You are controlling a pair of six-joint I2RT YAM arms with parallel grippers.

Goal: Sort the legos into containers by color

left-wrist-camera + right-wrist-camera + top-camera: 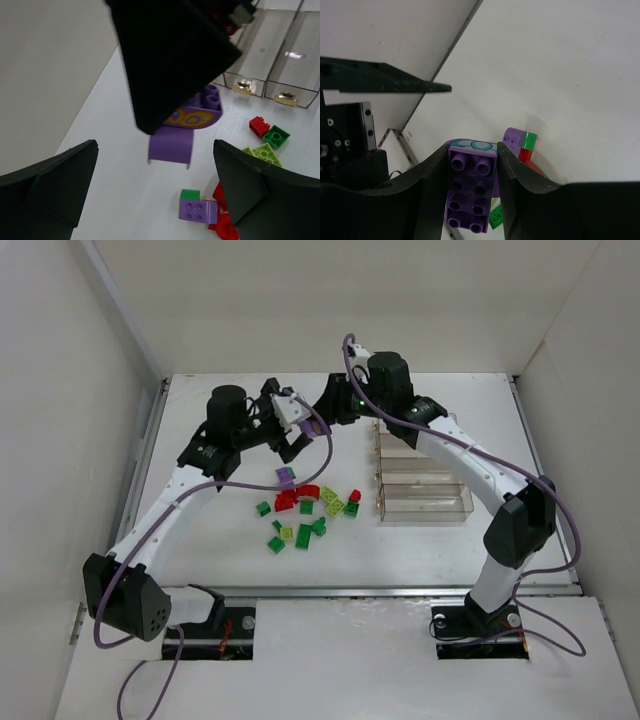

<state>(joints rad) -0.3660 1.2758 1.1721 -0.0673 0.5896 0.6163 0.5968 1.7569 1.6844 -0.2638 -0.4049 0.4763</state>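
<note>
My right gripper (472, 150) is shut on a purple lego (470, 192), studs facing the camera, a teal print on its far end. In the left wrist view this gripper (170, 60) hangs above the table with that purple lego (200, 112) and its curved underside showing. My left gripper (155, 190) is open and empty, its fingers either side of the purple lego (198, 210) in my right gripper. In the top view both grippers, left (288, 430) and right (325, 408), meet behind the loose legos (310, 505). The containers (420, 475) stand to the right.
Red (259, 125), dark green (276, 136) and yellow-green (262, 154) legos lie between the grippers and the containers (280, 55), which have small brass knobs. White walls close in the table on the left, back and right.
</note>
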